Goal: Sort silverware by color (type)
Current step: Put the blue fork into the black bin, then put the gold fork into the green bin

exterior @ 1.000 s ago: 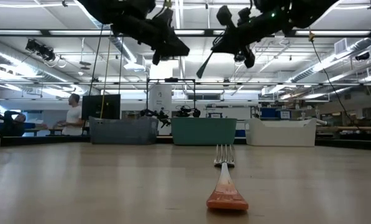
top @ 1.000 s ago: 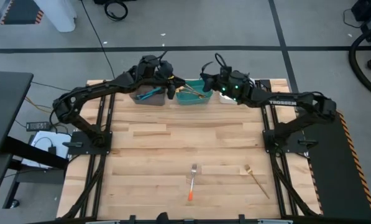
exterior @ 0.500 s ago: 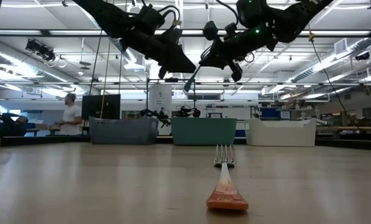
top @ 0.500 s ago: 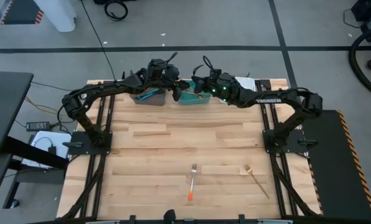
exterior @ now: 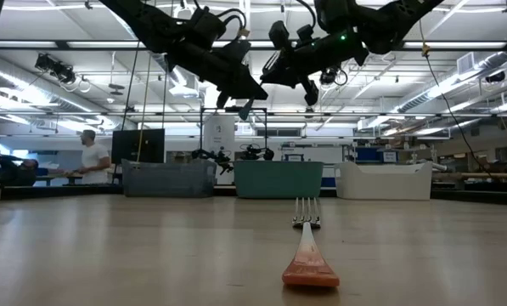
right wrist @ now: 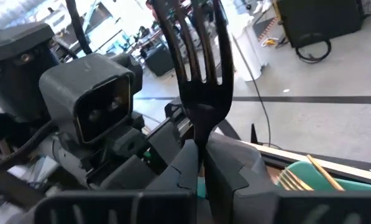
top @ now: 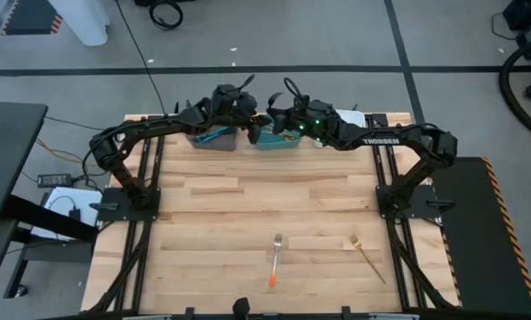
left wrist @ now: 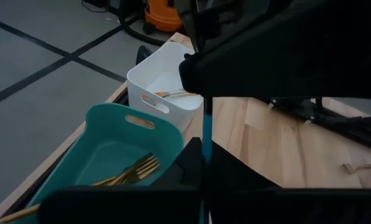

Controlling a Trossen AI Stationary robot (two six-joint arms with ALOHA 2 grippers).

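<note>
A blue-handled fork (left wrist: 206,127) spans between my two grippers, high above the far bins. My left gripper (left wrist: 205,163) is shut on its handle and my right gripper (right wrist: 201,152) on its neck, the tines (right wrist: 199,43) sticking out past the fingers. From above, the left gripper (top: 250,118) and the right gripper (top: 269,120) nearly meet. An orange-handled fork (top: 275,260) and a gold utensil (top: 366,254) lie flat on the near table. Gold forks (left wrist: 134,170) lie in the teal bin (left wrist: 98,134). My left gripper pinches the blue handle (left wrist: 206,146) between its two fingers, which lie along the handle. The fork is lifted clear of the table and runs straight ahead to the other gripper. My right gripper pinches the fork at its neck (right wrist: 201,134), just below the tines. A bit of blue handle shows between the fingers, and the head points away from the wrist. The fork is clear of the table.
Three bins stand in a row at the far edge: grey (top: 212,138) with a blue utensil, teal (top: 278,140), white (top: 347,118). The white bin (left wrist: 163,74) holds a utensil. People move in the room beyond the table. Bare wood lies between the bins and the near forks.
My right gripper carried the fork toward the table's left, up to my left gripper, which shifted slightly right. The handle end that hung free below the right gripper now sits at the left gripper's fingers.
</note>
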